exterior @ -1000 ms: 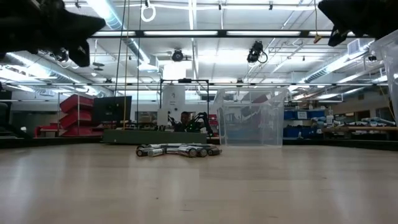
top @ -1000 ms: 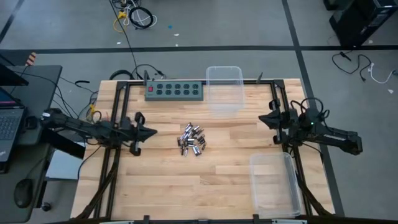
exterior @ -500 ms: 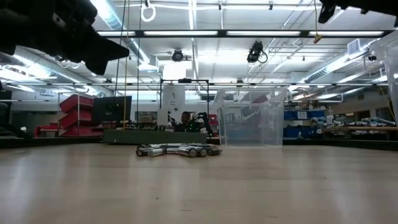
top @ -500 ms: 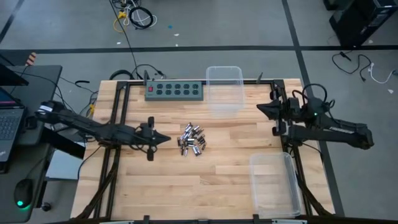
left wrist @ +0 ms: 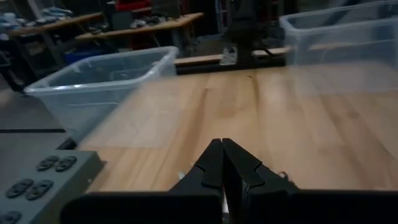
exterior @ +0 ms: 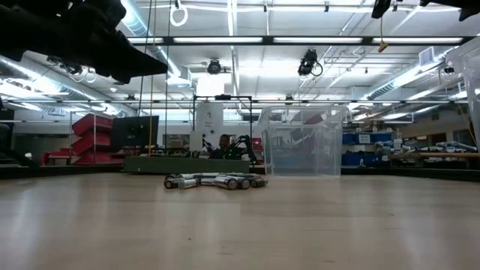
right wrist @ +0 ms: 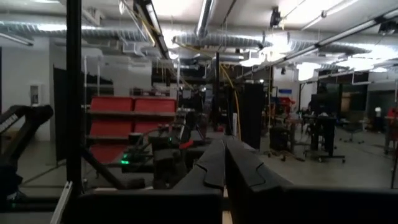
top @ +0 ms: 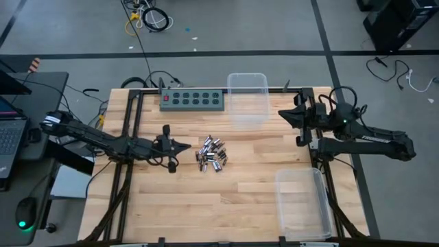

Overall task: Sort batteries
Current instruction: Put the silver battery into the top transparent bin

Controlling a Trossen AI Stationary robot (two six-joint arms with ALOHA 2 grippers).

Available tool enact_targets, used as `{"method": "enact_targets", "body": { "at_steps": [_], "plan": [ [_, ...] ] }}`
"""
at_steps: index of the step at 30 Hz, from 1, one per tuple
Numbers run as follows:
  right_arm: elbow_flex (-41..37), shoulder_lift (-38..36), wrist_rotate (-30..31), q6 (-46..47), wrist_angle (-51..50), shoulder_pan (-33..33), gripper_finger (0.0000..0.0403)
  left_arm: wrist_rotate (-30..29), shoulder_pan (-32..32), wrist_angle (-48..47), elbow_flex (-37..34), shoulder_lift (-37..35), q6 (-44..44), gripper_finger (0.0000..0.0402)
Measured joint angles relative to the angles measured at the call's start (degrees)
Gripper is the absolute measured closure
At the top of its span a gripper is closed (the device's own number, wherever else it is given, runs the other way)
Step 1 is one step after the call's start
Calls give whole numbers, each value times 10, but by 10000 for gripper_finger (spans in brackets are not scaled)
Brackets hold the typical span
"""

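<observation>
The batteries (top: 212, 153) lie in a small heap of silvery and dark cells at the middle of the wooden table, also seen as a low row (exterior: 215, 181) in the low view. My left gripper (top: 188, 145) is shut and empty, held above the table just left of the heap, pointing toward it. In its wrist view the fingers (left wrist: 222, 160) meet tip to tip. My right gripper (top: 282, 115) is shut and empty, raised over the table's far right part. Its wrist view (right wrist: 222, 155) looks level into the room.
A green power strip (top: 193, 101) lies along the far edge. One clear plastic bin (top: 247, 99) stands at the far middle, another (top: 302, 202) at the near right. A laptop and mouse sit on a side desk to the left.
My left gripper has moved toward the table's right, closing on the battery heap, and has rolled about its own line. My right gripper has risen and shifted toward the far edge. Both stayed shut. The batteries have not moved.
</observation>
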Motion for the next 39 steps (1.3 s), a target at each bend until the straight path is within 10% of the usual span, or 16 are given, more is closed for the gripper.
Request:
{"method": "enact_targets", "body": {
  "at_steps": [26, 39],
  "plan": [
    [0, 0, 1, -35, 63, 0, 400, 143, 44, 104, -3, 248, -112, 398],
    [0, 21, 1, -40, 62, 0, 400, 54, 75, 149, -1, 314, -155, 398]
  ]
}}
